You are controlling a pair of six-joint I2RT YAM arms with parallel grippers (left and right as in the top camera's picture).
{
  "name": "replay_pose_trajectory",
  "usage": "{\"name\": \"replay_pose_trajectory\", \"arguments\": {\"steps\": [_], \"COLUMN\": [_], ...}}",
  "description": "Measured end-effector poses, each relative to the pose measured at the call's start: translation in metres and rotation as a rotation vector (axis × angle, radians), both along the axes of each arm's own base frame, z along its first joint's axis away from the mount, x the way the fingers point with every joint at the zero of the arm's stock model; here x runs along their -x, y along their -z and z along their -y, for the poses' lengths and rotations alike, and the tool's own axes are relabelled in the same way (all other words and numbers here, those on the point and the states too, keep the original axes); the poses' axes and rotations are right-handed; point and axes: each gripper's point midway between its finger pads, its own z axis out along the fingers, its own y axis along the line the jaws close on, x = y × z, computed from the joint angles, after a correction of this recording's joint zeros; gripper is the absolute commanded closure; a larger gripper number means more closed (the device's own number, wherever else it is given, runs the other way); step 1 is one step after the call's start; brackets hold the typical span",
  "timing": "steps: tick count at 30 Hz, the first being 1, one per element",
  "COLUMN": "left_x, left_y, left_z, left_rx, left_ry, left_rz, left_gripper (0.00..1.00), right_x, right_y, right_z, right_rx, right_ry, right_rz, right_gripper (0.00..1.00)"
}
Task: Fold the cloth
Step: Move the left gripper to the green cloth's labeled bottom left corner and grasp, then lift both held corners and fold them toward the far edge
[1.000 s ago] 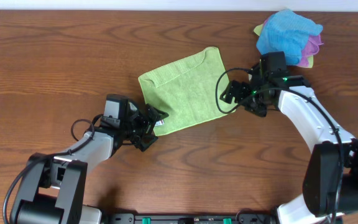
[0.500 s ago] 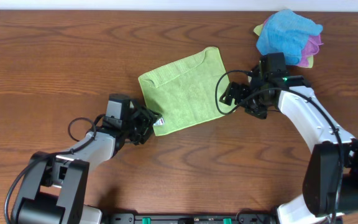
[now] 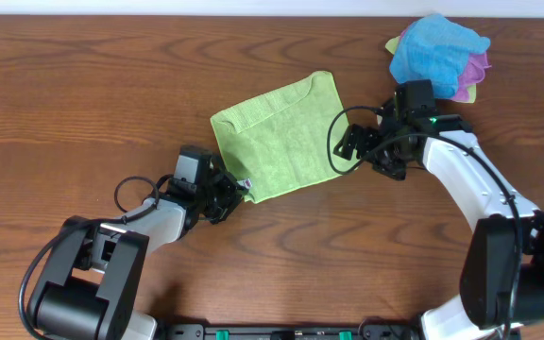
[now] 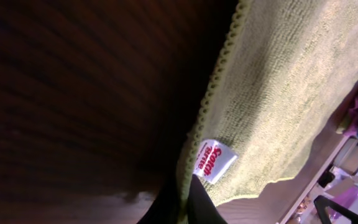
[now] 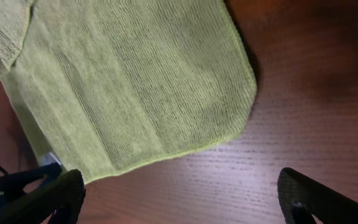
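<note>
The lime-green cloth (image 3: pixel 280 137) lies flat in the middle of the table, tilted, with its white tag (image 3: pixel 245 185) at the near-left corner. My left gripper (image 3: pixel 235 193) is shut on that corner's edge. In the left wrist view the two dark fingers (image 4: pixel 199 202) pinch the cloth's hem (image 4: pixel 291 93) just below the tag (image 4: pixel 215 160). My right gripper (image 3: pixel 351 151) stands open by the cloth's right edge. The right wrist view shows the cloth (image 5: pixel 123 81) ahead of the wide-apart fingertips (image 5: pixel 64 193), with bare wood under the gripper (image 5: pixel 179 190).
A heap of bright blue and purple cloths (image 3: pixel 439 55) sits at the back right corner, behind the right arm. The wooden table (image 3: pixel 83 85) stretches left of the cloth.
My left gripper has moved down onto the cloth's tagged corner and shut on it. The right gripper has stayed open, shifting only slightly towards the cloth.
</note>
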Motion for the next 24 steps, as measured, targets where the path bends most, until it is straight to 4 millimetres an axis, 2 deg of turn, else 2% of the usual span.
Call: {"name": "replay_pose_trajectory", "arguments": {"steps": [8,10,19,22,24], "left_x": [0.0,0.0,-0.003,-0.002,-0.002], "left_y": [0.0,0.0,-0.001,-0.001,-0.001], "left_z": [0.0,-0.001,-0.012,-0.011,-0.012], "left_rx": [-0.004,0.002,0.029,0.034,0.037], "left_ry": [0.014,0.018,0.019,0.026,0.026], "left_rz": [0.01,0.01,0.01,0.009,0.007], "left_gripper": [0.94,0.94,0.94,0.94,0.94], "right_x": [-0.016,-0.019,-0.006,-0.007,-0.014], "right_y": [0.005,0.008,0.04,0.05,0.049], "right_z": [0.0,0.0,0.002,0.001,0.0], "right_rx": [0.004,0.002,-0.002,-0.008,-0.017], "right_ry": [-0.004,-0.005,0.015,0.024,0.031], "right_rz": [0.097,0.118,0.103,0.097,0.119], "right_gripper": [0.01,0.03,0.14,0.15,0.15]}}
